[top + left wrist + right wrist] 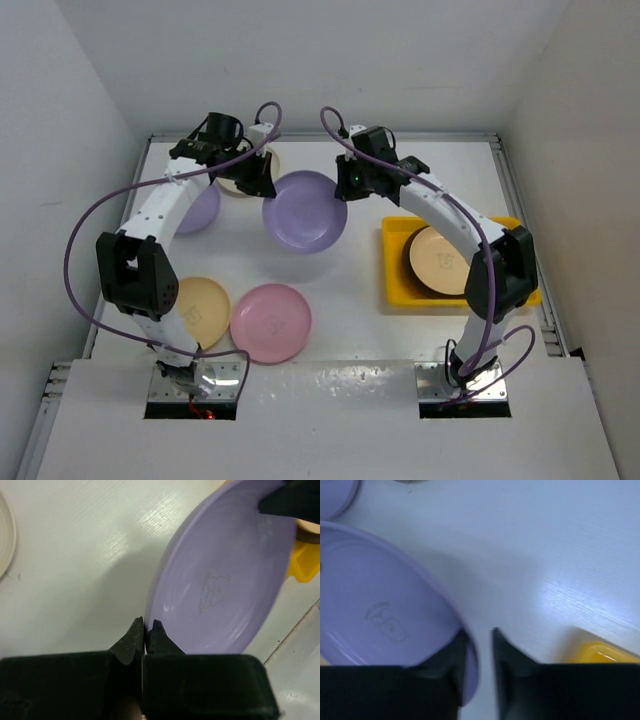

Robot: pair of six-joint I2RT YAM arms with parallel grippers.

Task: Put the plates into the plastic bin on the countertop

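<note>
Starting low and left of centre in the overhead view: pink plate [271, 322] flat on the countertop [350, 290], with an orange-yellow plate [200, 308] just left of it, rims meeting. Farther up, at the right: plastic bin [395, 290] holding a dark-rimmed steel plate [408, 262], with a cream plate [445, 260] stacked on top. At mid-frame: large lilac plate [305, 210], outside the bin and to its upper left, looking tilted in the left wrist view. Clamped on its left rim by the left gripper [145, 630], fingers pinched tight on the edge. Straddled on its right rim by the right gripper [479, 631], jaws apart, edge against one finger with a gap to the other. Beyond, at upper left: second lilac plate [200, 210], then a far cream plate [238, 183] farthest back.
</note>
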